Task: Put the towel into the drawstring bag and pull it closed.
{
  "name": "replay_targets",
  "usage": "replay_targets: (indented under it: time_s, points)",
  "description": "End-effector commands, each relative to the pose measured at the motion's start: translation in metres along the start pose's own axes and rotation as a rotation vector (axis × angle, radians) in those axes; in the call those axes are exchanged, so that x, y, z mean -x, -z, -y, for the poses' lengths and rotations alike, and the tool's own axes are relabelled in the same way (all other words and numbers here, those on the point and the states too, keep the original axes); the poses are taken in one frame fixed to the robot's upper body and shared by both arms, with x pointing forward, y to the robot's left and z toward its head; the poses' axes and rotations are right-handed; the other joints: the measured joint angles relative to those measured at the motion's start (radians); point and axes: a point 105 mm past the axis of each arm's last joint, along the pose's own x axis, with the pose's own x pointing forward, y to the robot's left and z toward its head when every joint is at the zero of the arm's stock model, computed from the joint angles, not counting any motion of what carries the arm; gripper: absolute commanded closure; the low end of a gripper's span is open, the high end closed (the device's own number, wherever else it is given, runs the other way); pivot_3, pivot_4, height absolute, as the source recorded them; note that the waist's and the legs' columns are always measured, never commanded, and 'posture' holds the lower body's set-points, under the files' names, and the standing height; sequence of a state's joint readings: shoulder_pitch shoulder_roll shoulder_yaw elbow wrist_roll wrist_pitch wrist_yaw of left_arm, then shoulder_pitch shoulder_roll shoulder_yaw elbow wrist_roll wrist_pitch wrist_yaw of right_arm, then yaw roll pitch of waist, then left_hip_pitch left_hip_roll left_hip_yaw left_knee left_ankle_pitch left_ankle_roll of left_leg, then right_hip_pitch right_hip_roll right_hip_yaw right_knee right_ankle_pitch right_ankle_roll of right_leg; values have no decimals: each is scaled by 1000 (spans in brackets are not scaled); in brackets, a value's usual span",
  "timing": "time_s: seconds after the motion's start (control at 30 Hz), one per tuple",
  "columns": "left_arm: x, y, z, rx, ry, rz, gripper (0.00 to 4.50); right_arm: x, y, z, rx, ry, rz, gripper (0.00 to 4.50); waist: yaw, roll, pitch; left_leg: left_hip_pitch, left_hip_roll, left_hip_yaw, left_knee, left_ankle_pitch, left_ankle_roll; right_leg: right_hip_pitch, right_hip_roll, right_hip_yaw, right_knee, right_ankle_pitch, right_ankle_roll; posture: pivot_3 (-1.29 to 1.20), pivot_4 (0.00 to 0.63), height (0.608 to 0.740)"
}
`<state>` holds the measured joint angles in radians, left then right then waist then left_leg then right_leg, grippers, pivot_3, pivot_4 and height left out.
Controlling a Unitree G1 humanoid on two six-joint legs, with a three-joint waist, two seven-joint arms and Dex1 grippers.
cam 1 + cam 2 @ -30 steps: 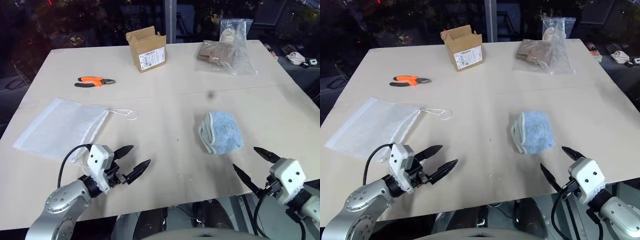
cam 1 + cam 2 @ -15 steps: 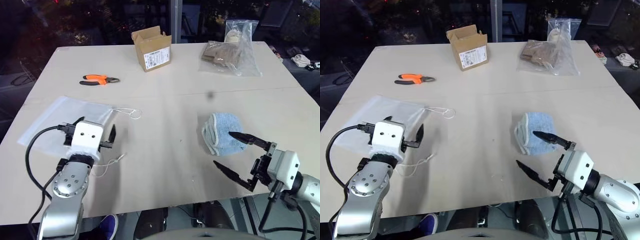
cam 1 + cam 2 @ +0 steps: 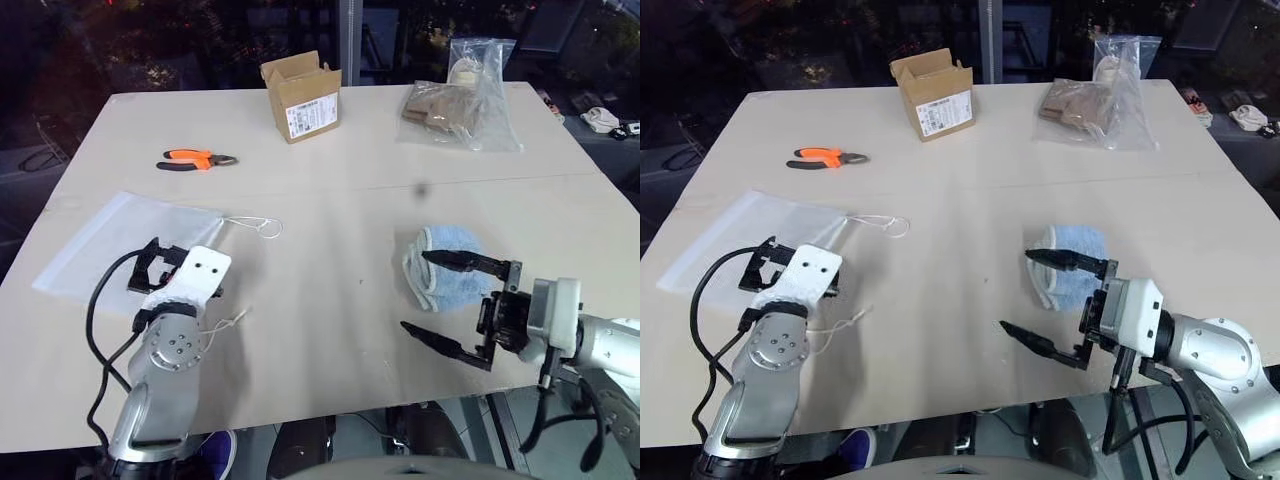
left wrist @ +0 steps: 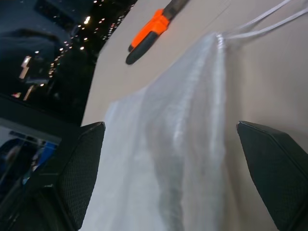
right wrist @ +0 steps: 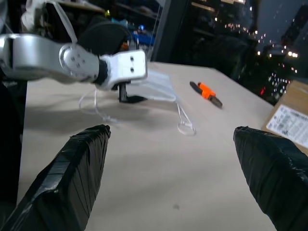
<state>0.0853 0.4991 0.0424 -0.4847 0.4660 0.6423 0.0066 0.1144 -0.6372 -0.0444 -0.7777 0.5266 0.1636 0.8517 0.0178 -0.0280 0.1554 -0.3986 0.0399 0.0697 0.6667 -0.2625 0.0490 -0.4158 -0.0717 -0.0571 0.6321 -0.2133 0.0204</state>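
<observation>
Table [image 3: 330,190]: drawstring bag [image 3: 110,240] lies flat near its left edge, cord loop [image 3: 262,227] trailing right. Left gripper [image 4: 180,159] over the bag's near end, fingers spread. Blue towel [image 3: 445,262] folded right of centre; right gripper [image 3: 440,300] beside it, fingers spread, holding nothing.

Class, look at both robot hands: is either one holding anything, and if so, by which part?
Nothing is held. The left hand is open over the drawstring bag; the right hand is open beside the towel, gripping neither.
</observation>
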Motion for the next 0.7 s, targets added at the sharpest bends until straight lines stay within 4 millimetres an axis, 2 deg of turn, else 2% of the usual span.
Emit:
replay_targets:
  time_s: [0.03,0.13,0.2,0.23,0.27,0.3,0.37,0.47,0.57,0.7]
  points:
    - [-5,-3,-17,-39,-89,10,244,-1,-4,-4,19,6,21,31,1,0,0,0,0,0,0,0,0,0,0,0,0,0,0,0,150,740]
    - [-7,-2,-18,-51,-93,7,1143,-1,-1,-4,16,13,16,0,0,0,0,0,0,1,0,0,0,0,-1,0,0,0,0,0,150,740]
    - [-9,-1,-18,-47,-88,9,2084,-1,2,-5,16,10,7,0,-1,0,0,0,0,1,1,0,0,0,-1,0,0,0,0,0,150,740]
    - [-11,-1,-19,-46,-87,10,2695,-1,3,-6,14,12,5,0,-1,0,0,0,0,0,1,0,0,0,-1,0,0,0,0,0,150,740]
    - [-13,0,-20,-41,-90,8,3032,-1,4,-6,11,16,5,0,-1,0,0,0,0,0,1,0,0,0,-1,0,0,0,0,0,150,740]
    - [-15,2,-22,-23,-88,-7,3697,-1,4,-5,9,20,4,0,-1,0,0,0,0,0,0,0,0,0,-1,0,0,0,0,0,150,740]
    - [-19,5,-25,18,-80,-26,4302,0,6,-5,8,24,0,0,-1,0,0,0,0,0,1,0,0,0,-1,0,0,0,0,0,150,740]
    - [-22,1,-26,167,-17,-15,4421,2,11,-3,3,38,-15,0,-1,0,0,0,0,0,1,0,0,0,-1,0,0,0,0,0,150,740]
    - [-23,-9,-18,409,135,15,4421,2,15,-4,5,46,-24,0,0,0,0,0,0,0,1,0,0,0,-1,0,0,0,0,0,150,740]
    - [-13,-25,3,772,450,2,4421,4,19,-8,5,48,-37,0,-1,0,0,-1,0,0,2,0,0,0,0,-2,1,0,0,0,150,740]
